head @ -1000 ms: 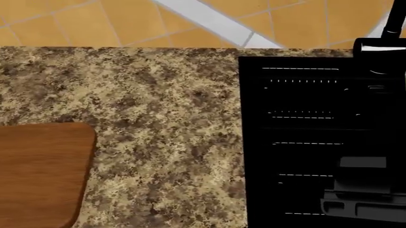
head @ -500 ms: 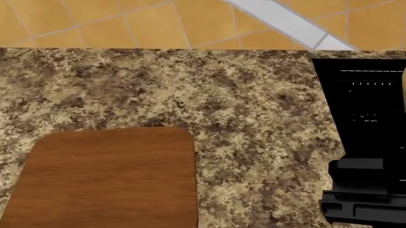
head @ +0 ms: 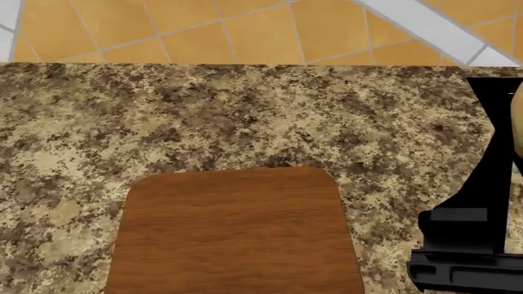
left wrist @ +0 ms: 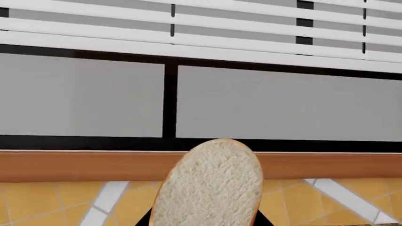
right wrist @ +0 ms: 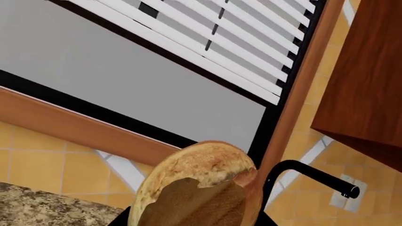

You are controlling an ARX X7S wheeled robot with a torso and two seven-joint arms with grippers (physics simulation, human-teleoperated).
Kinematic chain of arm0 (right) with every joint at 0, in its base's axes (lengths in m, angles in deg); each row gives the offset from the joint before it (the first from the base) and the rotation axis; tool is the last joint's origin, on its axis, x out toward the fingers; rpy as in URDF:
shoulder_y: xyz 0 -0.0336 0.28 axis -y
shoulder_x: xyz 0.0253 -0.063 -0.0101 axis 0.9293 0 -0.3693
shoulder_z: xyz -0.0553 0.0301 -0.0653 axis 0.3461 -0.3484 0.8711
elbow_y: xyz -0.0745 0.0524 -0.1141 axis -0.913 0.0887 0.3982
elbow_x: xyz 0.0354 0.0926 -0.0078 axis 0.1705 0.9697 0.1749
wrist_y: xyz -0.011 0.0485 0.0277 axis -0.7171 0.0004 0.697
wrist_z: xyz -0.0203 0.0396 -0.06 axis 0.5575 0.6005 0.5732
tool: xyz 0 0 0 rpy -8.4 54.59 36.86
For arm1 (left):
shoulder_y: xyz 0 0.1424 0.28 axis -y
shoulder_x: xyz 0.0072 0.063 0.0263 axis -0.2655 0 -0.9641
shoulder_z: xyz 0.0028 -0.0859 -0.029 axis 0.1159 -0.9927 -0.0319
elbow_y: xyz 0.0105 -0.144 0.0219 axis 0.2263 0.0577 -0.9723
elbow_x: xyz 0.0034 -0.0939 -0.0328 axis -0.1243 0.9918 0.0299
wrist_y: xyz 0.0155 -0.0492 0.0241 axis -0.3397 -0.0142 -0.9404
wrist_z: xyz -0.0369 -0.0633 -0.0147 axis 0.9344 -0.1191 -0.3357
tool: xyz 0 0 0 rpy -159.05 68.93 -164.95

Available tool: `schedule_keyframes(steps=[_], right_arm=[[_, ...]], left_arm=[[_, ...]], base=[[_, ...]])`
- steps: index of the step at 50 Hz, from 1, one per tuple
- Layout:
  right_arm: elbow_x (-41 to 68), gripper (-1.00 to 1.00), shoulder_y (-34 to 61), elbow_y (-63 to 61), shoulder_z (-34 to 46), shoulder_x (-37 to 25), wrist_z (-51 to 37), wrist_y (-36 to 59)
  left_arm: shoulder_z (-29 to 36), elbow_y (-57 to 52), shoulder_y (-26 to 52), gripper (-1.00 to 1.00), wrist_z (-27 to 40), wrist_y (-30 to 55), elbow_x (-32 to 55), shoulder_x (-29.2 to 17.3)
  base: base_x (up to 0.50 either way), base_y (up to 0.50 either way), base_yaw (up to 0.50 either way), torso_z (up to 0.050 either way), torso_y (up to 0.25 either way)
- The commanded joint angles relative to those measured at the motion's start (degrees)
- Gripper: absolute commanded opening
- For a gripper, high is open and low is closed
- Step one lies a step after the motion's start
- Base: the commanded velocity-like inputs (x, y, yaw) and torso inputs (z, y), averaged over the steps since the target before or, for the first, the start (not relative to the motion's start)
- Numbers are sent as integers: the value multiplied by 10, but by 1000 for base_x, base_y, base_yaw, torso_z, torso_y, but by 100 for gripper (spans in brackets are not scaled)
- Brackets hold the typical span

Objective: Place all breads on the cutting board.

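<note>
Now the reddish-brown wooden cutting board [head: 235,233] has shifted to view centre, empty; each pincer clamps bread: white-crumb chunk [left wrist: 210,186], golden loaf [right wrist: 197,188]

Head view panned left: cutting board [head: 233,233] now centred vs. far left; black unit [head: 494,159] nearly out at right.

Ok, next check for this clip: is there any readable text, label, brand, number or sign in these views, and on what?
None: no readable text in any view.
The white marks on the black appliance at the head view's right edge are thin lines, not characters.
The cutting board, the granite counter, the cut chunk, the oval loaf and the window blinds carry no lettering.
</note>
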Motion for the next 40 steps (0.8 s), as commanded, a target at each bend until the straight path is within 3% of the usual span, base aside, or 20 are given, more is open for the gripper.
schedule_keyframes(steps=[1,11,14,20,31,40], right_arm=[[32,-100,-58,0,-69,10,0,32],[116,-100,66,0,37,-34,0,-16],[135,-100,34,0,17,-2,0,-34],[169,-100,92,13,109,29,18,-69],[189,-100,107,116,136,76,104,-39],[201,-100,152,237,206,132,139,28]], left_arm=[[-4,-6,5,-100,-11,14,18,0],[-44,-18,43,-100,-23,106,68,13],[-51,-20,50,-100,-27,110,81,12],[-56,-26,54,-100,-25,112,84,11],[-62,-28,57,-100,-25,115,84,12],[-66,-23,58,-100,-24,120,84,19]], base=[[0,0,0,0,0],[0,0,0,0,0],[0,0,0,0,0],[0,0,0,0,0],[0,0,0,0,0],[0,0,0,0,0]])
